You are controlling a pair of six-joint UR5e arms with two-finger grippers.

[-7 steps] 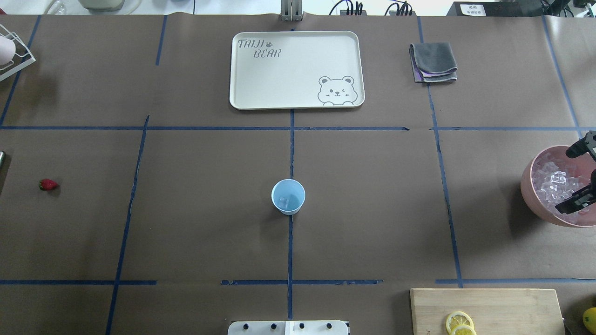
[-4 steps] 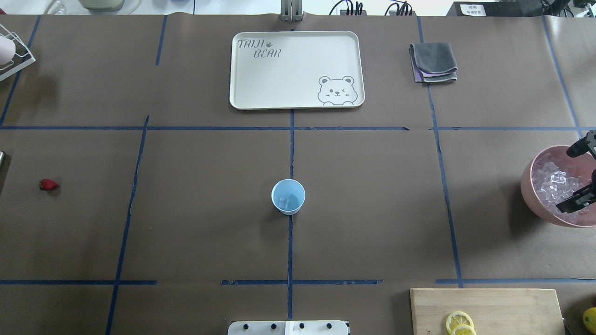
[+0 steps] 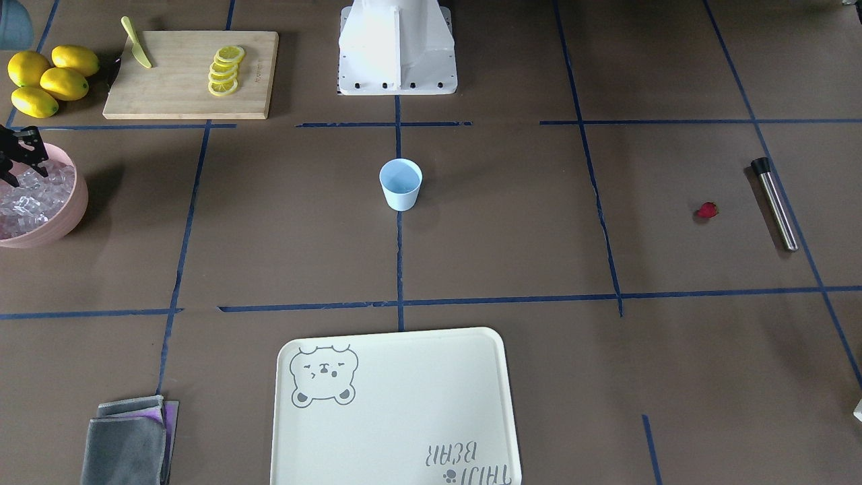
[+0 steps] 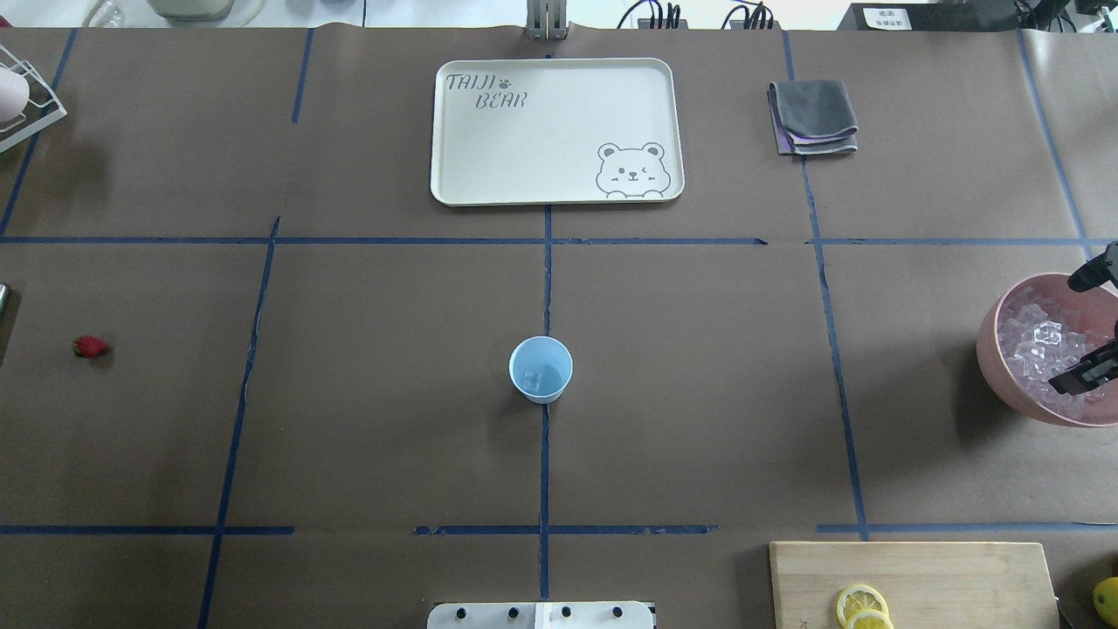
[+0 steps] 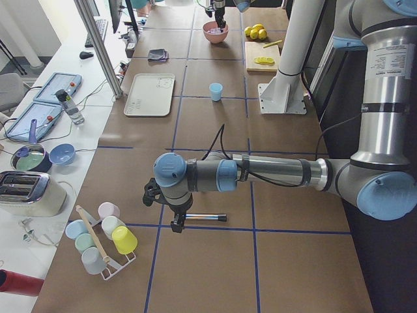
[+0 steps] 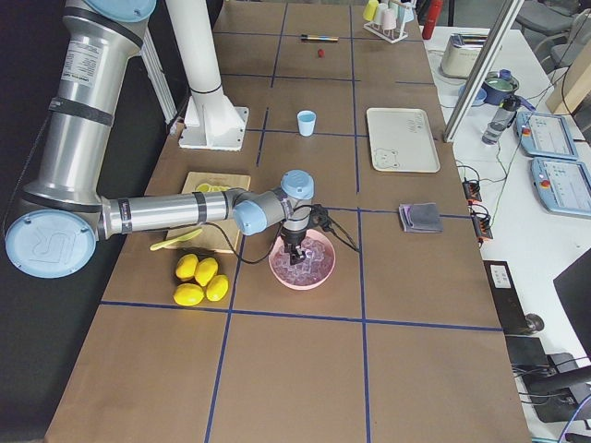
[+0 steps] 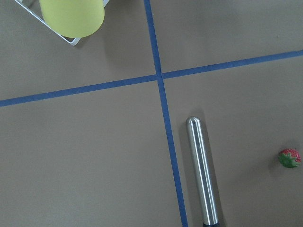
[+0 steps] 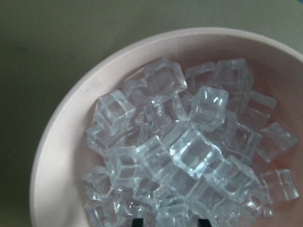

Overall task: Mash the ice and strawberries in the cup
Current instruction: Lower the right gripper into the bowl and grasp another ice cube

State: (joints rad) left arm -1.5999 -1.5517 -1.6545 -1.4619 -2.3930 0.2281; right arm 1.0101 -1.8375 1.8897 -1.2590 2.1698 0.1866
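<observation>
- Cup (image 4: 541, 369): small light-blue tumbler, tapered, no handle; stands upright at the middle of the table on a blue tape line; mouth open upward
- Ice, in cup (image 4: 534, 378): clear, glassy cube shapes at the bottom; their count cannot be told
- Ice, in bowl (image 8: 189, 151): heap of colourless, glossy cubes, edges rounded, piled several deep
- Bowl (image 4: 991, 367): pink, round, much larger than the cup; at 3 o'clock from the cup, well apart, at the table's edge in the overhead view
- Strawberry (image 4: 90, 347): one small red berry with a greenish cap; lies on the bare table at 9 o'clock from the cup, well apart
- Right gripper (image 4: 1086, 328): over the bowl, fingers half open and closing above the heap, nothing between them
- Left gripper (image 5: 176, 225): hangs above the rod; fingers spread wide
- Rod (image 7: 202, 172): polished metal, rounded tip, dark end; lies flat near the strawberry, apart from it
- Tray (image 4: 489, 157): cream, bear print; at 12 o'clock from the cup
- Cloth (image 4: 812, 116): grey, folded; at 1 o'clock from the cup
- Board (image 4: 961, 577): wooden, bearing lemon slices (image 4: 862, 604); at 4 o'clock from the cup
</observation>
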